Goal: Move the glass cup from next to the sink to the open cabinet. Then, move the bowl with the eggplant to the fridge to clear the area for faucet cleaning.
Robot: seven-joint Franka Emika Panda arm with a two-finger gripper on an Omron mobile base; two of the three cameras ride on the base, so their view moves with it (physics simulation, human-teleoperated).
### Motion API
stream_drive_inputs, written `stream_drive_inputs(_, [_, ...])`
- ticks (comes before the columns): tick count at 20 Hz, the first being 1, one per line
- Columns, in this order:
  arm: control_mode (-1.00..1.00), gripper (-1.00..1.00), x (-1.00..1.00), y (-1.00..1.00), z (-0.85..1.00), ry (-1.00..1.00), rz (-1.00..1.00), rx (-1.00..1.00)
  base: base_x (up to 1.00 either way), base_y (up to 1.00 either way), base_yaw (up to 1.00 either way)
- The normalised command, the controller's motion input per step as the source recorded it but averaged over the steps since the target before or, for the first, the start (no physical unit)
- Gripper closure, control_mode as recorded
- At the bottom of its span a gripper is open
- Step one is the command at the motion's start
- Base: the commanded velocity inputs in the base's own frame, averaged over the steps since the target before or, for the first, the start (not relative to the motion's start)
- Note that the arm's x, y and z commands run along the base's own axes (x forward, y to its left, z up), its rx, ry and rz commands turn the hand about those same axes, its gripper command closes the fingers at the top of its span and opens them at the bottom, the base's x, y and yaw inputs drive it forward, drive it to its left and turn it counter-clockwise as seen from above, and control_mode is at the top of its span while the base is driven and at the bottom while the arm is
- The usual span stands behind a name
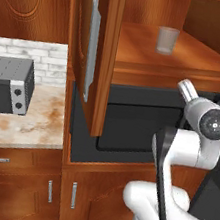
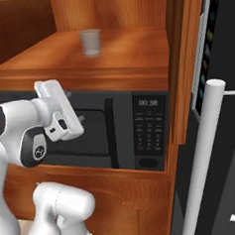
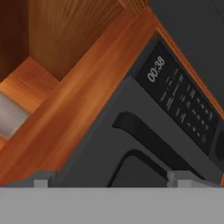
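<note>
The glass cup [image 1: 167,40] [image 2: 91,42] stands upright and alone on the bare wooden shelf of the open cabinet [image 1: 141,54] [image 2: 130,51]. The cabinet's door [image 1: 94,48] is swung out to the left with its silver bar handle showing. My gripper [image 3: 113,180] is open with nothing between its fingertips. It is pulled back below the shelf edge, in front of the microwave. A grey-white patch at the hand view's left edge looks like the cup [image 3: 9,117]. My white hand [image 2: 59,113] hangs below and left of the cup. The sink, bowl, eggplant and faucet are out of view.
A black microwave [image 1: 135,121] [image 2: 105,128] [image 3: 153,131] sits built in right under the shelf. A silver toaster oven [image 1: 7,84] stands on the marble counter [image 1: 33,127] to the left. At the right rises a tall black door with a long pale bar handle [image 2: 209,158].
</note>
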Motion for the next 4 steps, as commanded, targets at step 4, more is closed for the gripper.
stream_drive_inputs(4, [-1.00,-1.00,-0.36,0.14,0.00,-0.23,0.02,-0.05,0.00,0.00,0.00])
